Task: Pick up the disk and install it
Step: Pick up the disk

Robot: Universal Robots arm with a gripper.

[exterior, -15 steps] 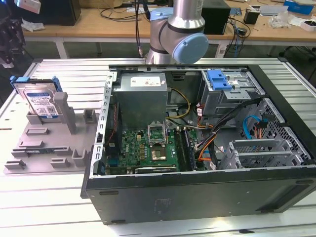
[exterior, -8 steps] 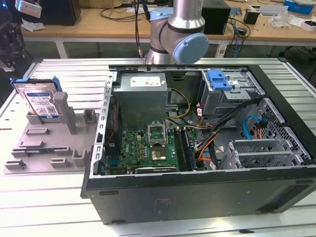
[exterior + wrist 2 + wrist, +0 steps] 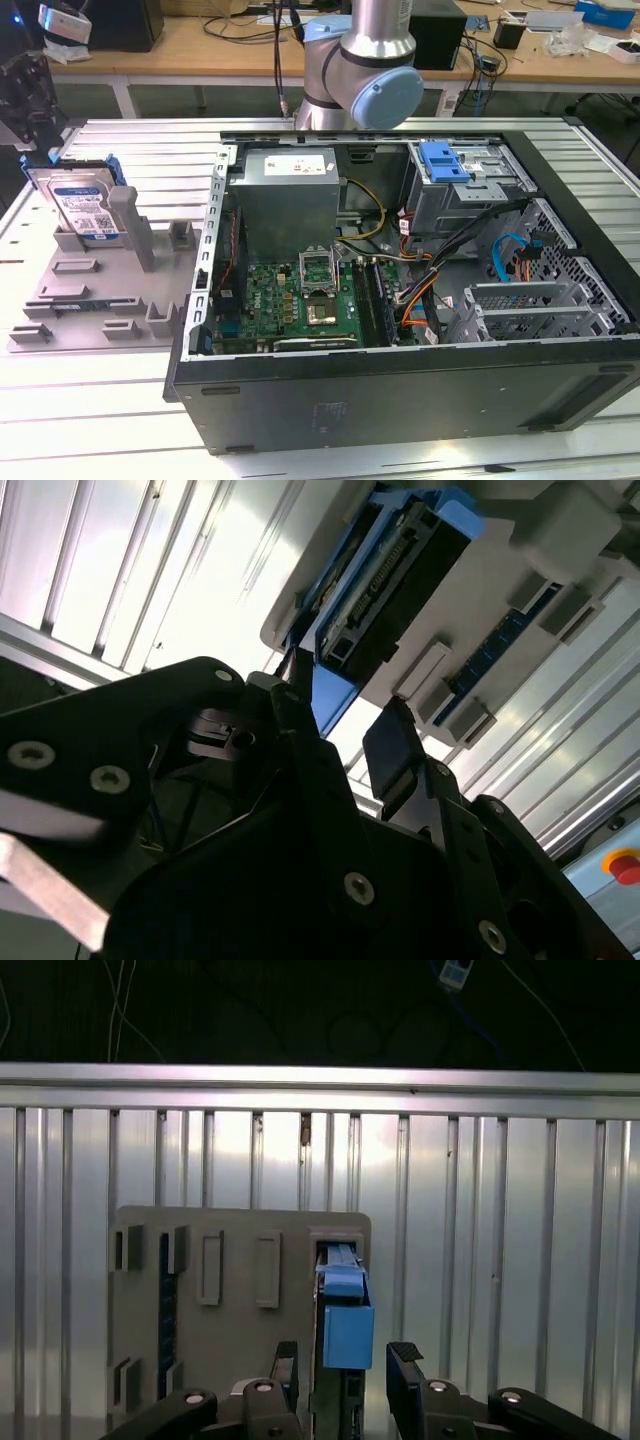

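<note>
An open desktop computer case (image 3: 400,400) lies on its side on a ribbed metal surface (image 3: 90,410), with its motherboard (image 3: 300,290) and grey power supply (image 3: 290,195) exposed. A blue plastic tray (image 3: 445,160) sits on top of the metal drive cage (image 3: 475,200) at the case's far end.

Towards the exterior view's left, beside the case, a grey slotted fixture (image 3: 90,290) rests on the surface. The disk (image 3: 85,205) stands on edge in a slot of this fixture, its white-and-blue label facing the camera and its blue bracket around the edges.

In the first wrist view, the gripper (image 3: 345,1348) hangs directly over the disk. Its two black fingers (image 3: 404,1370) are spread apart, one on each side of the disk's blue-framed edge, with a narrow gap showing on both sides. The disk sits in its slot, not lifted.
</note>
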